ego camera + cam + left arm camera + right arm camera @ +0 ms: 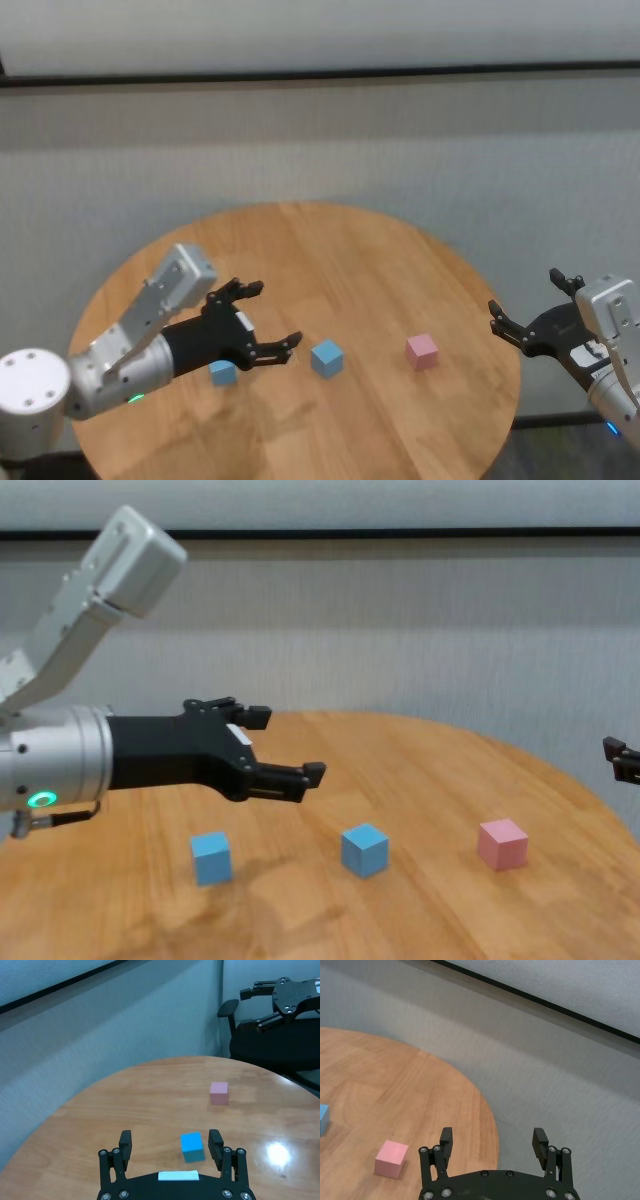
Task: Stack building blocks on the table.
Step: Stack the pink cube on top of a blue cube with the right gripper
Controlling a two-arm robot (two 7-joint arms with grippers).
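Hovering wide open, left gripper (285, 745) holds nothing; head view perhaps half-hides one blue cube (211, 857).

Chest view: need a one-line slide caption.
Left tool open above the table; two blue blocks and a pink block unstacked.

Three small cubes sit apart in a loose row on a round wooden worktop (330, 260). The left tool (268, 318), fingers spread, hovers between a light blue cube (222, 373) under its wrist and a second light blue cube (326, 358). A pink cube (422, 351) lies farther right. The right tool (528, 302) stands open off the worktop's right edge.
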